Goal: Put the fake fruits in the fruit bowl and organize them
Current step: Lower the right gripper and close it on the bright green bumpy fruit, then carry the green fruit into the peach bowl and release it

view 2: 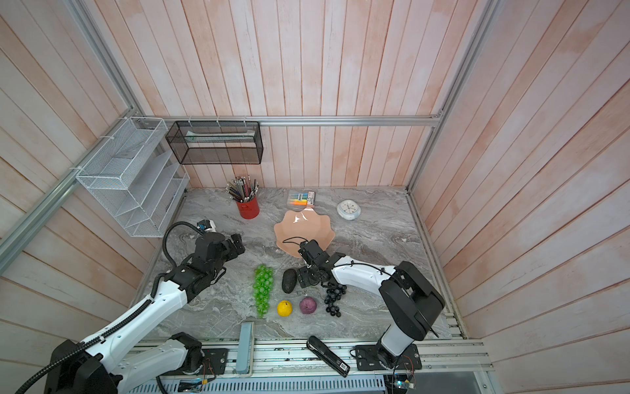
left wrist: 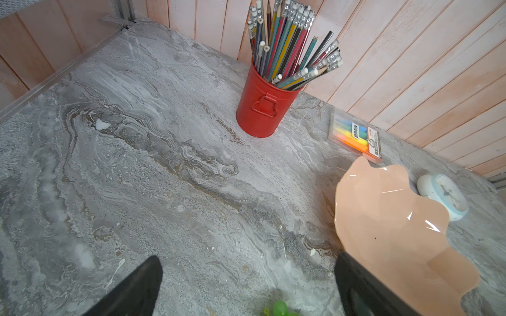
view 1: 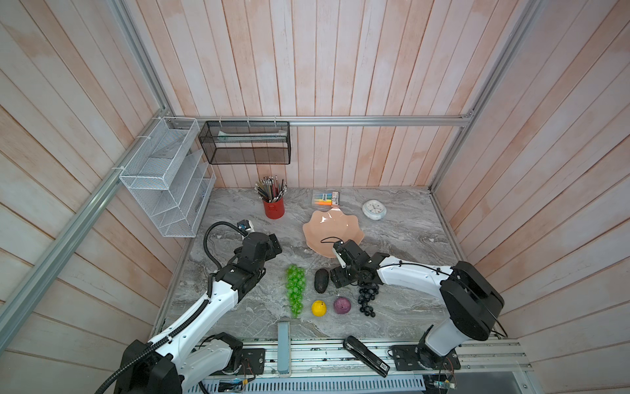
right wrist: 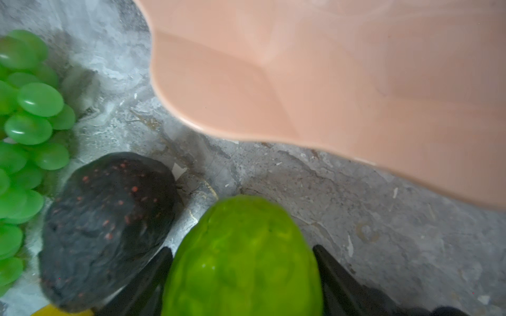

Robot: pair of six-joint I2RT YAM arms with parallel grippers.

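Peach-pink and bare, the fruit bowl [view 1: 327, 221] holds no fruit in either top view, so by my reading the task is at its very start: nothing placed, all six pieces left.

All the fruit lies on the marble table, on the bowl's robot-facing side. The dark avocado [view 1: 321, 280] is nearest the bowl, with the green grape bunch [view 1: 295, 290] beyond it, off to the bowl's left. The yellow ball [view 1: 318, 308] and purple ball [view 1: 342, 305] sit farther from the bowl, and the black-purple grape bunch [view 1: 367, 296] trails away just behind the right arm's wrist.

The right gripper [right wrist: 242, 249] is down close to the bowl's near rim. Its two jaws stand one on each side of the bumpy lime-green ball [right wrist: 243, 260], right against it; whether they pinch it I cannot tell. This looks like the first pick.

The left gripper [left wrist: 247, 258] hangs left of the bowl, jaws spread wide around nothing.
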